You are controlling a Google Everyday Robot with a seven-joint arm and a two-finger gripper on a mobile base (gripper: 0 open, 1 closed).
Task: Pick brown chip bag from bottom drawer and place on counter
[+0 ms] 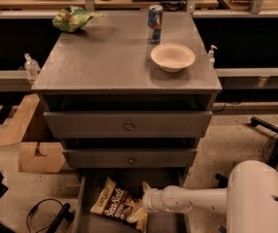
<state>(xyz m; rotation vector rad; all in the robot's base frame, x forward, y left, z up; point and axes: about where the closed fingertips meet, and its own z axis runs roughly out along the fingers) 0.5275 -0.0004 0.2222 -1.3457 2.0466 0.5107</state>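
Observation:
The brown chip bag [113,203] lies flat in the open bottom drawer [82,211], tilted, with its white "Sea Salt" lettering facing up. My gripper [140,214] reaches into the drawer from the right on the white arm [197,200] and sits at the bag's right end, touching or overlapping it. The grey counter [110,62] is the cabinet top above.
On the counter stand a green snack bag [72,18] at the back left, a can [154,17] and a cream bowl [172,57] at the right. The two upper drawers [128,125] are pulled out slightly. Cardboard boxes [36,155] and cables [42,213] lie at the left, a chair base [275,140] at the right.

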